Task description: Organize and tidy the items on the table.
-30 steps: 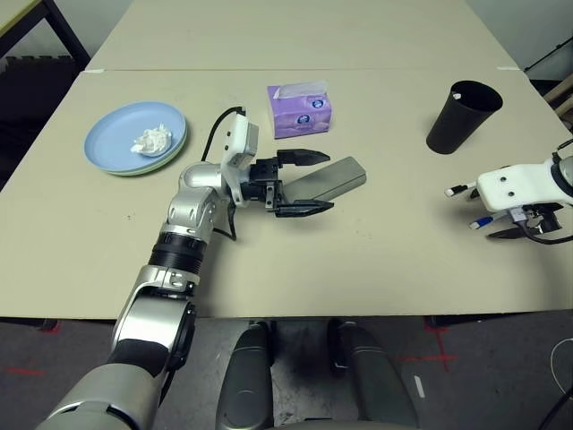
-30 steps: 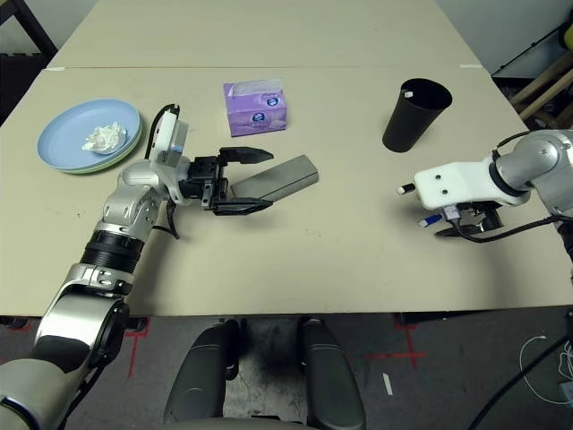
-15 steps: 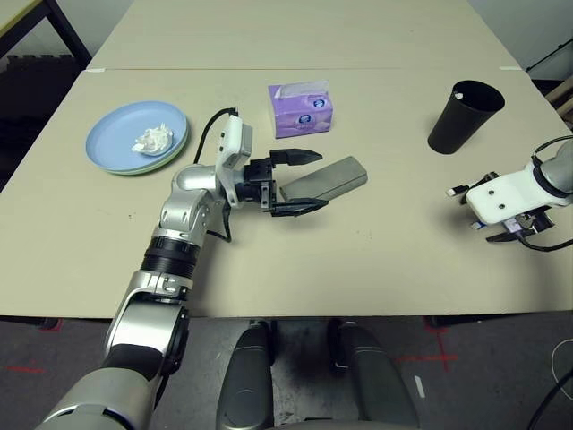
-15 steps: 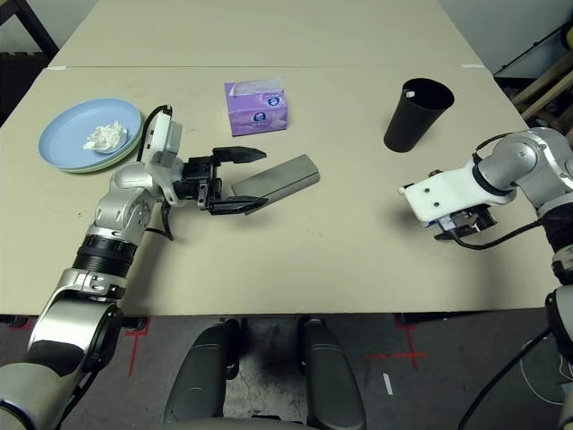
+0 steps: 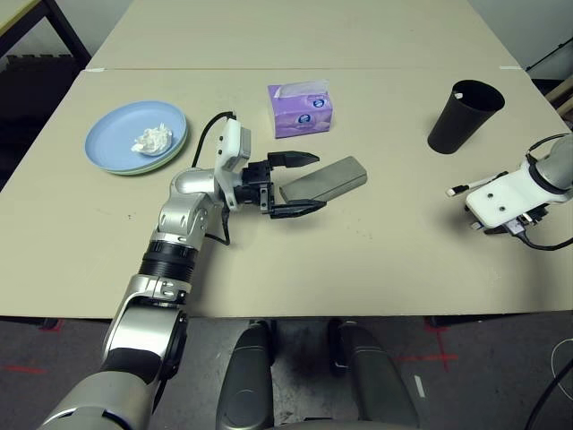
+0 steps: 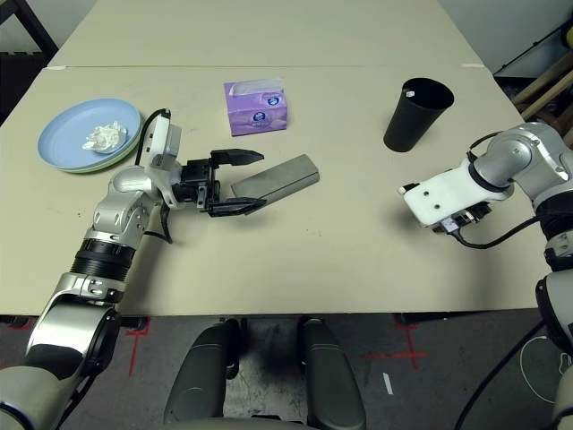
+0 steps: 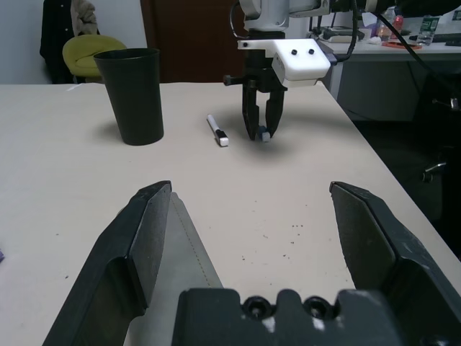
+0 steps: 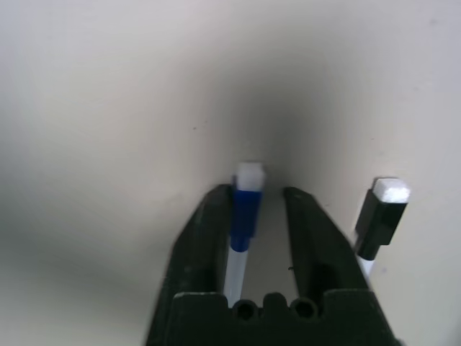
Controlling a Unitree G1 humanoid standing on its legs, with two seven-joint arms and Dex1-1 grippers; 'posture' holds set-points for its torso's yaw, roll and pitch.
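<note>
Right hand (image 8: 258, 194) first: it points down at the worktop (image 5: 376, 260) with its fingers drawn in around a blue-capped marker (image 8: 245, 205). One finger is touching the marker and there's a sliver of gap on the other side, so I honestly can't tell if it's a real pinch. From the head camera its white housing hides most of the fingers, and the marker's barrel disappears behind the hand in the wrist view. A black-capped marker (image 8: 382, 209) lies just beside it, around 9 o'clock of the hand from the head, also only partly in view. The tall black cup (image 5: 461, 116) stands at about 11 o'clock from that hand, well apart. The left hand (image 5: 318, 182) is level and spread wide, its fingers straddling the near end of the grey glasses case (image 5: 333, 175) without clamping it, and they cover a bit of that end. The purple tissue box (image 5: 300, 109) sits at roughly 12 o'clock from it. Out at 10 o'clock are the plates: the light blue plate (image 5: 121, 134) is stacked on the pale green plate (image 5: 166, 161), which only shows as a thin rim. The tissue wad (image 5: 152, 139) rests on the blue one. Count: two plates, one wad, one case, two markers, one box, one cup.
</note>
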